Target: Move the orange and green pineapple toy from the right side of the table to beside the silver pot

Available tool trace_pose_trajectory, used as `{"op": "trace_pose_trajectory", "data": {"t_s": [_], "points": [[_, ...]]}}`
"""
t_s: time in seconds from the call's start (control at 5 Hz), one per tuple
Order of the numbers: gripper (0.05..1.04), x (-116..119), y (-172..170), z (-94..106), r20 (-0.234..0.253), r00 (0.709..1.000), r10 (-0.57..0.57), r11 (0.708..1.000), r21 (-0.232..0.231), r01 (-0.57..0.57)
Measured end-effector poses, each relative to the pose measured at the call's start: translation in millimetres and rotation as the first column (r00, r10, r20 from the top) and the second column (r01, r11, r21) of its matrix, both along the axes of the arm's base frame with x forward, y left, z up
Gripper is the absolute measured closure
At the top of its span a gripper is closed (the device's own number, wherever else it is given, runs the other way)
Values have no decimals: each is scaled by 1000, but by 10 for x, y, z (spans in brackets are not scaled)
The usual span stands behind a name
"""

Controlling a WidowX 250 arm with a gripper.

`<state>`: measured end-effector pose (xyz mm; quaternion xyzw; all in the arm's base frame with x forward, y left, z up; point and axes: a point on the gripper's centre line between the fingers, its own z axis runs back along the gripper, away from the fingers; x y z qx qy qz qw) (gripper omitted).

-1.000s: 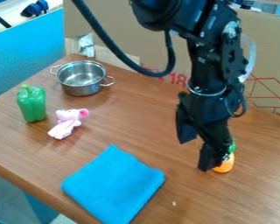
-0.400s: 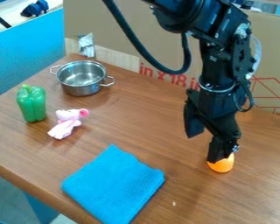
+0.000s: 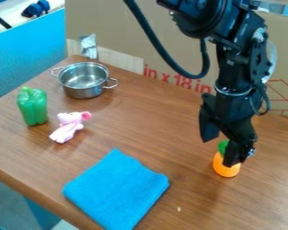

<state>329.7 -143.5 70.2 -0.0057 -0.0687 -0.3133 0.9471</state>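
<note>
The end effector [image 3: 219,152], spread, has shifted away from the blue cloth [image 3: 116,188], exposing the green top of the orange toy [image 3: 224,172]; the toy stands beside the cloth, apparently ungripped but within reach. The wooden tabletop [image 3: 200,204] supports both. Beyond the cloth: pink plush [image 3: 67,128], green pepper [image 3: 32,107], metal pot [image 3: 84,84]; farthest, cardboard [image 3: 119,31].

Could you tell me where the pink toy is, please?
The pink toy lies at the camera view's left, just right of the green pepper.
</note>
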Motion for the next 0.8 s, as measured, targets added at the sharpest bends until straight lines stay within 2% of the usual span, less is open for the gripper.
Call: {"op": "trace_pose_trajectory", "data": {"t_s": [0.2, 0.4, 0.6, 0.8], "points": [[131, 7, -19, -42, -14, 1000, 2, 1000, -8, -2], [406, 46, -36, -70, -12, 1000, 16, 1000, -11, -16], [468, 64, -23, -68, -6, 999, 31, 999, -17, -31], [468, 76, -9, -77, -8, 999, 41, 998, -36, -42]]}}
